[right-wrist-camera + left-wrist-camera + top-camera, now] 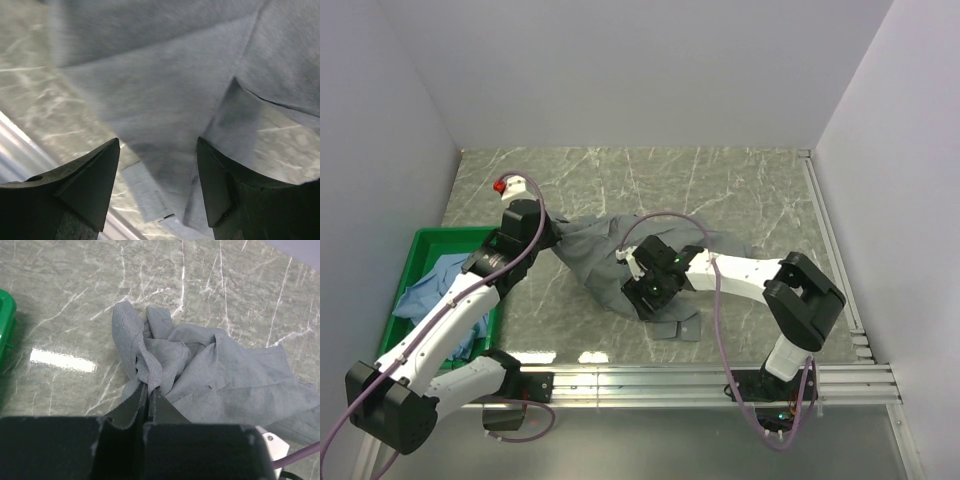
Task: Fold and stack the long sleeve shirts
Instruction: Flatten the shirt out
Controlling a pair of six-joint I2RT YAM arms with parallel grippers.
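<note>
Bright, glare on table [62, 361], rt cam blurry
</note>
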